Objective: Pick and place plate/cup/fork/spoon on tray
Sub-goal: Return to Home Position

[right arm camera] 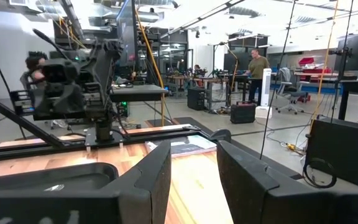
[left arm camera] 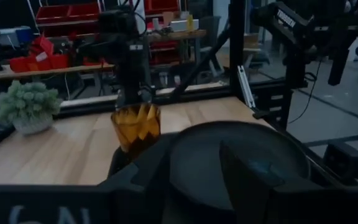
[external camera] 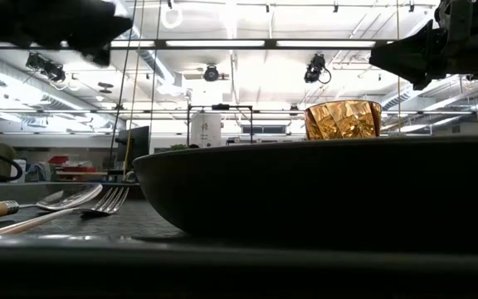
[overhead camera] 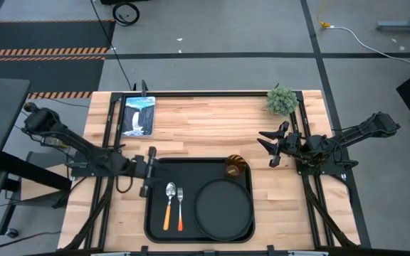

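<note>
The black rectangular tray [overhead camera: 151, 213] lies at the table's near middle. On it rest the round black plate [overhead camera: 223, 206] at the right, the amber cup [overhead camera: 235, 166] upright in the far right corner, and the spoon [overhead camera: 169, 203] and fork [overhead camera: 180, 206] side by side at the left, handles toward the near edge. My left gripper [overhead camera: 151, 171] is open and empty at the tray's far left edge. My right gripper [overhead camera: 267, 147] is open and empty, above the bare table right of the cup. The left wrist view shows the cup [left arm camera: 137, 127] and the plate [left arm camera: 241, 155].
A small potted plant [overhead camera: 282, 100] stands at the table's far right. A flat picture of a waterfall [overhead camera: 138, 115] lies at the far left. Bare wood lies between them and the tray. A person [right arm camera: 257, 65] stands far off in the room.
</note>
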Robot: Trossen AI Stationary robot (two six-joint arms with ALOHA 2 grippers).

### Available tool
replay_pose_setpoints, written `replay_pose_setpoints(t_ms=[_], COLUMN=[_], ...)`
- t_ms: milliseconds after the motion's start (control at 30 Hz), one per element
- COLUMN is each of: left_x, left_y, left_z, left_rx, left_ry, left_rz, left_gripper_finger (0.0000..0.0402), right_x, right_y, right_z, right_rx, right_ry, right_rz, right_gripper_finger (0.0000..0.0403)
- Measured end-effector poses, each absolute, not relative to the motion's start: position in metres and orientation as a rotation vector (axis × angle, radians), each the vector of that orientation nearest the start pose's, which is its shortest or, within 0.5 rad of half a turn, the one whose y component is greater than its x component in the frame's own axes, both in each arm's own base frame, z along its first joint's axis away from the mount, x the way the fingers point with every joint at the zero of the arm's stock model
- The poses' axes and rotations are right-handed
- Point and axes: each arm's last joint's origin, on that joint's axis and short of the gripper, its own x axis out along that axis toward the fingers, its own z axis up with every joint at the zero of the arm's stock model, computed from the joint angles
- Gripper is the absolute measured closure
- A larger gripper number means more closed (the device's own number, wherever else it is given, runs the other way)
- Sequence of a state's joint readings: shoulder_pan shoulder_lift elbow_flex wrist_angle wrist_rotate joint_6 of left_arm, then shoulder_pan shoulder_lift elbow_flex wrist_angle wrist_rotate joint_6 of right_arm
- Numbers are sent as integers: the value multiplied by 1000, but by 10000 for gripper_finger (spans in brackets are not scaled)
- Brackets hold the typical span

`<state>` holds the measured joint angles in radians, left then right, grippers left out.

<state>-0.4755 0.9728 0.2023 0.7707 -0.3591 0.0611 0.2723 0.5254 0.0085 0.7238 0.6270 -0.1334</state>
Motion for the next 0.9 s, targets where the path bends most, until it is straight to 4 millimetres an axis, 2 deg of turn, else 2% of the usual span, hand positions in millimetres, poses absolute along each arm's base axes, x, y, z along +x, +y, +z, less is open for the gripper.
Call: replay_pose_setpoints(t_ms=[433, 700, 900], left_x=[123, 112, 103], left_y=[-53, -43, -31], left_z=[179, 174, 158], left_rx=[-6, 17, -22], left_ry=[-123, -55, 100], left_rz=[-139, -147, -75], left_gripper_finger=[253, 253, 253], right_x=[123, 124, 124], right_y=[17, 17, 17], right_z=[186, 186, 186], right_rx=[-42, -41, -42], right_ry=[-163, -164, -163], right_rz=[-365, -365, -365], right_gripper_finger=[266, 266, 266])
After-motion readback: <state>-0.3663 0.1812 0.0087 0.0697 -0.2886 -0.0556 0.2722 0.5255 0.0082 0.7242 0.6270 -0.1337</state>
